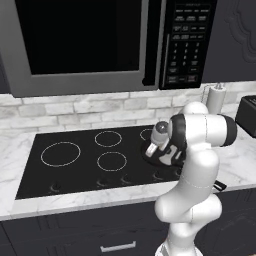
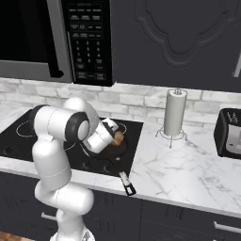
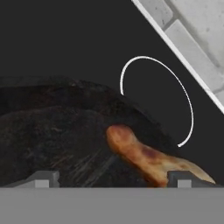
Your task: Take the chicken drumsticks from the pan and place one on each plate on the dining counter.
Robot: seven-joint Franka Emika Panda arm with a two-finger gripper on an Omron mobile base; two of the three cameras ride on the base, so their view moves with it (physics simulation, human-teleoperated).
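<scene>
The black pan (image 2: 109, 151) sits on the right side of the cooktop (image 1: 75, 165), its long handle (image 2: 123, 179) reaching over the front edge of the worktop. One golden-brown chicken drumstick (image 3: 144, 156) lies in the pan (image 3: 52, 131); it also shows as an orange piece (image 2: 118, 137) beside the hand. My gripper (image 3: 111, 181) hangs low over the pan, open wide, nothing held. The drumstick's thick end lies by the right fingertip (image 3: 181, 179). The arm hides most of the pan (image 1: 149, 152). The plates and the dining counter are out of view.
A microwave (image 1: 85, 40) hangs over the cooktop. On the marble worktop to the right stand a paper towel holder (image 2: 175, 113) and a dark toaster (image 2: 230, 134). A white brick backsplash (image 1: 75, 112) runs behind. A burner ring (image 3: 157, 100) lies beyond the pan.
</scene>
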